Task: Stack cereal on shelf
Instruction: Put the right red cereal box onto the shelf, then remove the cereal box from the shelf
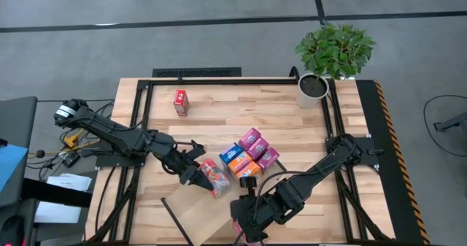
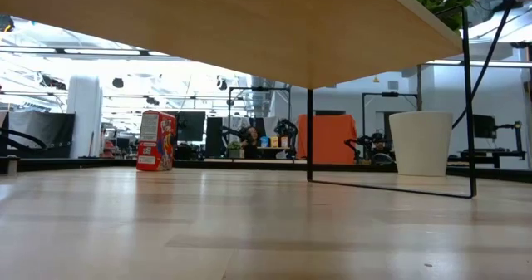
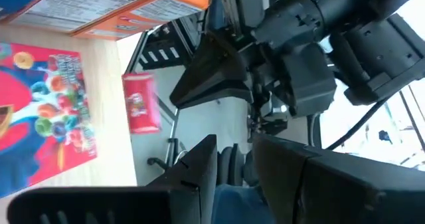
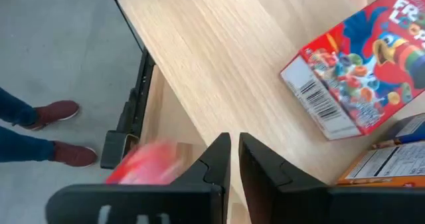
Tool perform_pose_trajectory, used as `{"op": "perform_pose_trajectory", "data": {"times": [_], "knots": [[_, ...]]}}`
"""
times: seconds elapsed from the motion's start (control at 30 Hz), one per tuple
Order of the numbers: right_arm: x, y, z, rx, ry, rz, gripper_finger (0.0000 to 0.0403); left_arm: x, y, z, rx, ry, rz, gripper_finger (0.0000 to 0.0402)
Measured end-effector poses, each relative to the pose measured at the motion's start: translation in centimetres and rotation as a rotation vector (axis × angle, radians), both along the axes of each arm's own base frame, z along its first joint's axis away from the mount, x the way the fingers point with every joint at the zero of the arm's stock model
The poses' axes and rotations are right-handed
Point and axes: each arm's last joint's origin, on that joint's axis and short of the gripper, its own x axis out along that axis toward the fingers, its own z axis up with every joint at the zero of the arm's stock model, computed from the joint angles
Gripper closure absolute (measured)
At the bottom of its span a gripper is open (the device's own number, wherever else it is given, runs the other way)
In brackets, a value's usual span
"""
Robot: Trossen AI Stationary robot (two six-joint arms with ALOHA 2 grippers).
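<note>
The shelf stands askew on thin black legs at the table's near edge; its pale underside fills the top of the low view. A red cereal box lies flat at the shelf's far corner. My left gripper is just left of that box, fingers slightly open, holding nothing. My right gripper hovers over the shelf's near part, shut. A small blurred red box shows beside its finger and also in the left wrist view. Several pink, blue and orange boxes cluster on the shelf.
One red box stands upright near the table's far left. A potted plant sits at the far right corner, its white pot behind the shelf's legs. A person's red shoes are on the floor beyond the near edge.
</note>
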Motion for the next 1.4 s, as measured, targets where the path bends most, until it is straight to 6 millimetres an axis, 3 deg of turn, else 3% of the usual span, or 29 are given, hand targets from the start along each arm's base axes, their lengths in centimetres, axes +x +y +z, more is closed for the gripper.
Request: {"op": "perform_pose_trajectory", "data": {"times": [0.2, 0.33, 0.6, 0.73, 0.83, 1.03, 1.13, 1.27, 1.4], "knots": [[-0.3, 0.2, -0.1, 0.004, 0.023, -0.011, 0.0344, -0.3, 0.3, 0.2, 0.024, -0.017, -0.036, 0.032], [-2.2, 1.0, 0.1, 0.032, 0.092, -0.036, 0.0344, -1.1, 1.1, 0.6, 0.065, -0.008, -0.027, 0.034], [-7.4, 6.0, -0.1, 0.247, 0.274, -0.113, 0.0344, -2.6, 2.2, 0.7, 0.233, -0.005, -0.024, 0.0377], [-9.5, 8.0, -0.1, 0.325, 0.302, -0.176, 0.0332, -3.4, 2.6, 0.9, 0.293, -0.004, 0.001, 0.0361], [-10.8, 9.1, -0.1, 0.346, 0.308, -0.194, 0.0299, -3.7, 2.8, 0.7, 0.357, -0.005, 0.017, 0.0331], [-9.9, 12.8, -4.2, 0.349, 0.279, -0.132, 0.0202, -4.0, 3.0, 0.2, 0.409, 0.047, 0.027, 0.0264], [-9.4, 14.5, -6.5, 0.361, 0.29, -0.109, 0.0178, -4.1, 3.2, -0.1, 0.418, 0.084, 0.02, 0.0239], [-8.8, 16.3, -11.2, 0.363, 0.412, -0.082, 0.0195, -4.3, 3.5, -0.7, 0.433, 0.149, 0.013, 0.0222], [-9.2, 17.5, -13.4, 0.377, 0.492, -0.077, 0.0243, -4.5, 3.8, -1.1, 0.428, 0.2, -0.003, 0.0221]]}}
